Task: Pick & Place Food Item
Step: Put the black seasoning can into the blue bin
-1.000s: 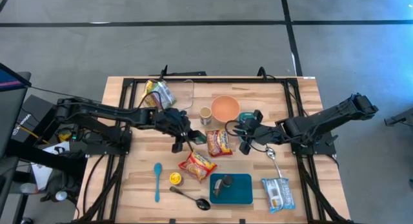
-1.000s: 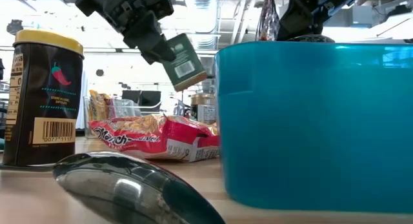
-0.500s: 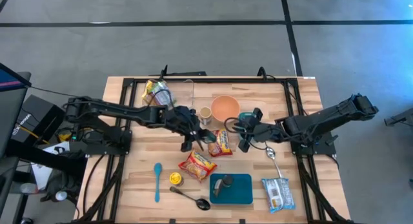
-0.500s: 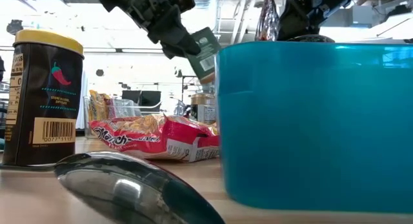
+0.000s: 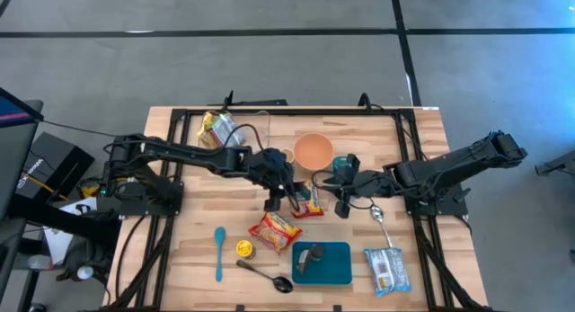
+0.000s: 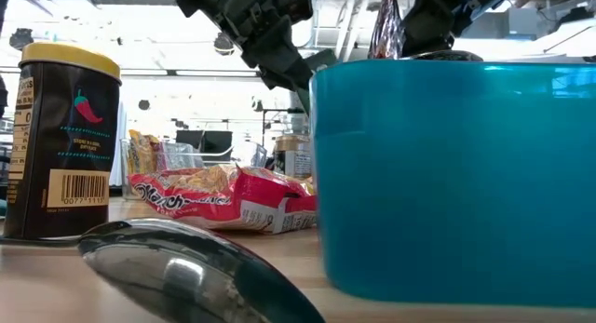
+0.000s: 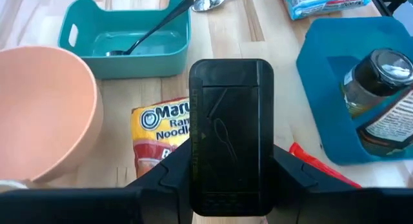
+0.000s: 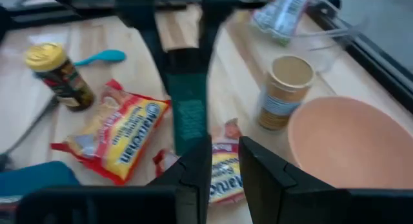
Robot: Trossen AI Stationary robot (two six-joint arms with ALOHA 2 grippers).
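My left gripper (image 7: 230, 166) is shut on a dark green packet (image 7: 229, 121), held in the air over a yellow ramen packet (image 5: 310, 202) at mid-table. In the right wrist view the same dark green packet (image 8: 188, 111) hangs down from the left gripper. My right gripper (image 8: 224, 166) hovers just to the right of it, near a small teal tray (image 5: 346, 163), with a narrow gap between its fingers and nothing in it. A second ramen packet (image 5: 274, 229) lies flat, nearer the front edge. My left gripper pinches the dark green packet by its near end (image 7: 229, 185) between its two fingers (image 7: 177, 179), one on each long edge. The fingers slant downward from the table's left and lie along the packet. The packet is lifted clear and slants down beyond the fingertips.
A peach bowl (image 5: 314, 150), a tan-lidded jar (image 5: 286, 159) and a clear container (image 5: 258, 128) stand behind. In front are a blue tray (image 5: 334, 269) with a jar (image 5: 314, 255), a yellow-lidded jar (image 5: 244, 249), a blue spoon (image 5: 219, 254), metal spoons (image 5: 266, 274) and a white packet (image 5: 387, 269).
My left gripper has carried the dark green packet toward the table's right, from beside the tan-lidded jar to over the ramen packet, keeping its hold. The packet has stayed lifted clear.
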